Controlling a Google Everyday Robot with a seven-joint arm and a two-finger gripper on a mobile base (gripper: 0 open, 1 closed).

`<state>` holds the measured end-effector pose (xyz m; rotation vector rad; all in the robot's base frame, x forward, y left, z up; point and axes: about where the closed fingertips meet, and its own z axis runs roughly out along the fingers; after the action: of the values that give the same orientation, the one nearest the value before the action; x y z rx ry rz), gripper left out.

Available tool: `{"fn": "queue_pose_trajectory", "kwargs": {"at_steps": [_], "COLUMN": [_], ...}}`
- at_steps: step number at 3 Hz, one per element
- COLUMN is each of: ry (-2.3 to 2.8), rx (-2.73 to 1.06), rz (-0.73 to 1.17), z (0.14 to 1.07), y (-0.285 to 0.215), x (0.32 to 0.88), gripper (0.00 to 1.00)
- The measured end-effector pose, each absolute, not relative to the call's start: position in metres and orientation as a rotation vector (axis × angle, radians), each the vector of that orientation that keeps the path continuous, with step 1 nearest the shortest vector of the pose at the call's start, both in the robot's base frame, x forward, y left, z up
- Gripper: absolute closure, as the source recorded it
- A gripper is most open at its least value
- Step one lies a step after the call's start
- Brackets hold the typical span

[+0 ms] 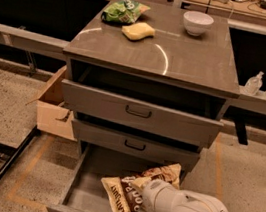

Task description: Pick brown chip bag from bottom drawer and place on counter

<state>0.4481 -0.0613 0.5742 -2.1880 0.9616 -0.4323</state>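
The brown chip bag [125,195] is dark brown with tan ends and white lettering. It hangs tilted over the open bottom drawer [85,194], its lower end over the drawer's front edge. My gripper [144,197], at the tip of the white arm coming in from the lower right, is shut on the bag's middle; the bag and wrist mostly hide the fingers. The counter [186,61] is the glossy grey-brown top above the three drawers.
On the counter sit a green chip bag [123,11], a yellow sponge [138,31] and a white bowl [197,22]. The two upper drawers are partly pulled out. A cardboard box [51,107] and a black stand [10,158] are at the left, two bottles [264,84] at the right.
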Motion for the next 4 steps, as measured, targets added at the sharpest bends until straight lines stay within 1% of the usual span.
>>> {"fn": "queue_pose_trajectory", "kwargs": {"at_steps": [2,4], "ry": [0.889,0.831], "rx": [-2.212,-2.159], "rz": [-0.56,-0.789], "z": [0.683,0.798], "y": [-0.036,-0.039], "x": [0.454,0.47], "gripper": [1.0,1.0]}}
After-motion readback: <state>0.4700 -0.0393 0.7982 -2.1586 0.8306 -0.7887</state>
